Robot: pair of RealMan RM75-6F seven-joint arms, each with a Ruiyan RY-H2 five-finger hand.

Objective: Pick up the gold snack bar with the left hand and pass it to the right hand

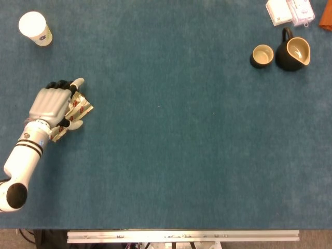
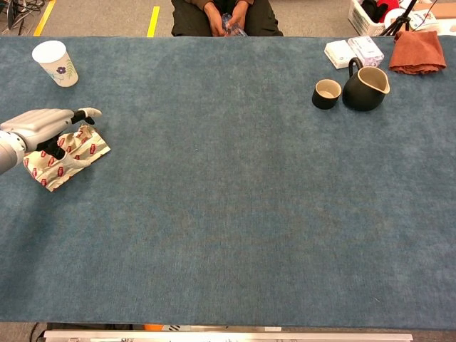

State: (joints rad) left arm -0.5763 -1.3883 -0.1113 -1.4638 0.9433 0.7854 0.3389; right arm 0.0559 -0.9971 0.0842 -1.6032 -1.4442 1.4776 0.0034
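The gold snack bar [image 1: 82,107] with red marks lies flat on the blue table at the far left; it shows more fully in the chest view [image 2: 70,154]. My left hand [image 1: 52,103] lies over its left part, fingers stretched past the bar's far edge and thumb at its near edge. In the chest view the left hand [image 2: 41,122] rests on the wrapper with fingers still extended, not closed around it. Neither view shows my right hand.
A white paper cup [image 1: 35,28] stands at the far left, behind the hand. At the far right are a small dark mug [image 1: 262,55], a dark pitcher [image 1: 294,53], white packets [image 1: 288,10] and an orange cloth [image 2: 417,51].
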